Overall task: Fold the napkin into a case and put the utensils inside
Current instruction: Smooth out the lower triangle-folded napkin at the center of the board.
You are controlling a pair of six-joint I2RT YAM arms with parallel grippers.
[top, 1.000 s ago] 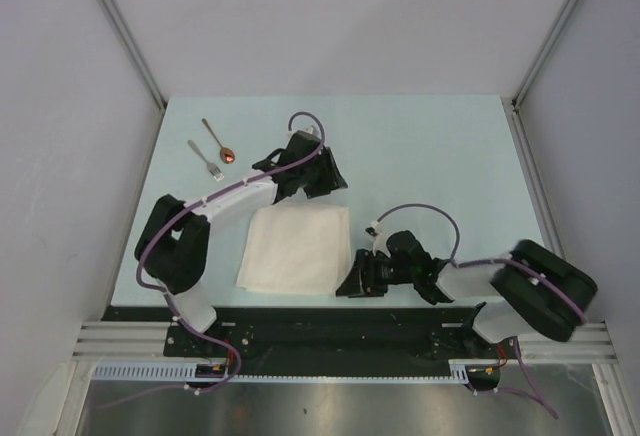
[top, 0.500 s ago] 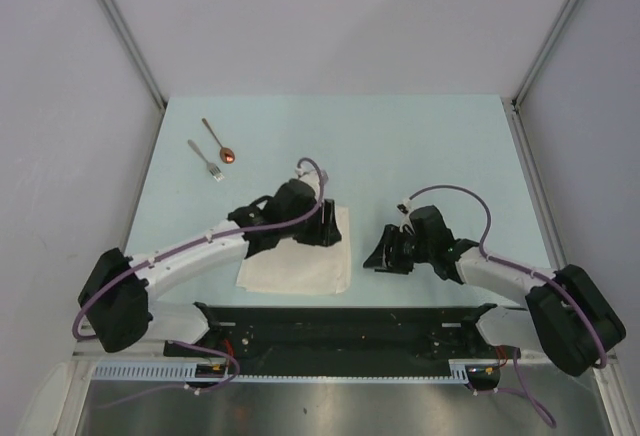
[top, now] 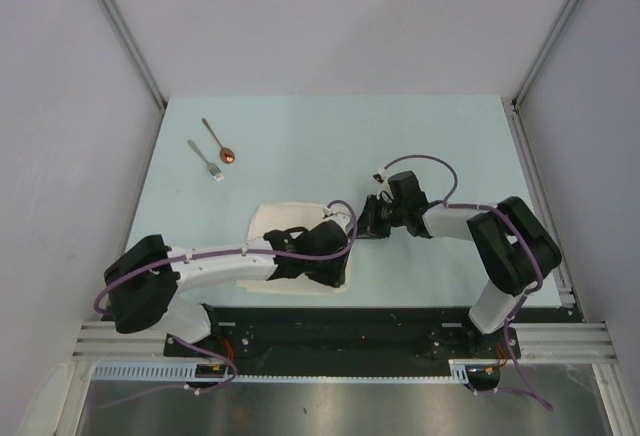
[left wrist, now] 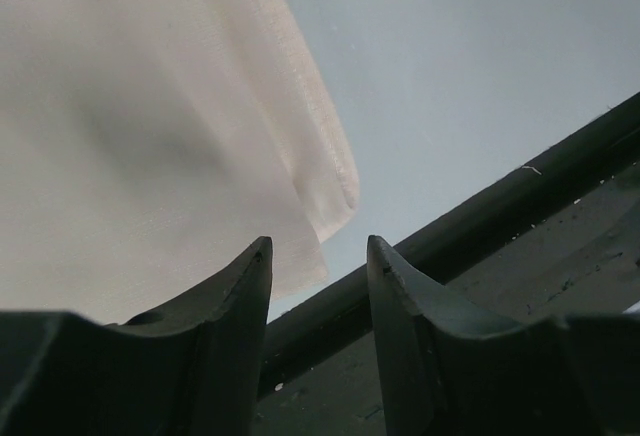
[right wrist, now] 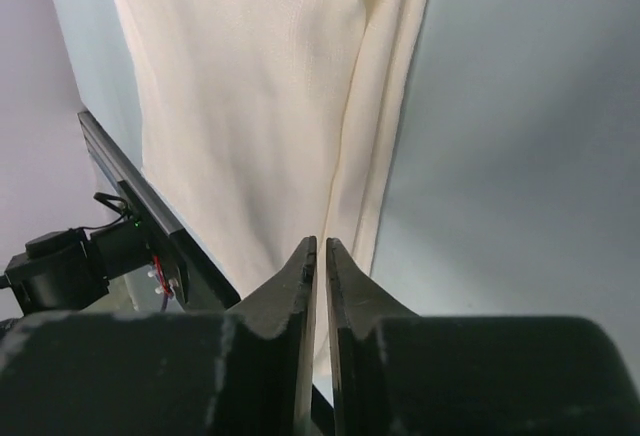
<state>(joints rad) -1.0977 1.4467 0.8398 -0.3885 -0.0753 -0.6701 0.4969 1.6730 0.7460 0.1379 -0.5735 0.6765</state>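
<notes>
top: napkin (top: pixel 268 219) flat at centre-near; fork (top: pixel 208 161), spoon (top: pixel 220 142) close together, far-left | left wrist: left gripper (left wrist: pixel 318 256) half-wide, empty, napkin corner just ahead; best straddle the corner before closing | right wrist: right gripper (right wrist: pixel 320 256) nearly closed over hem; grip on cloth unclear

Napkin (top: pixel 278 218): plain cream-white, no print.
Worktop (top: pixel 440 126): uniform pale blue-green, with a black rail (top: pixel 330 321) along the near edge.
Fork (top: pixel 205 160): silver.
Spoon (top: pixel 221 143): copper-orange bowl.
Arms (top: pixel 215 264): white links, black joints, purple cables (top: pixel 440 164).
Left gripper (left wrist: pixel 318 254) and right gripper (right wrist: pixel 320 246): black.
Walls (top: pixel 330 26): light grey.
</notes>
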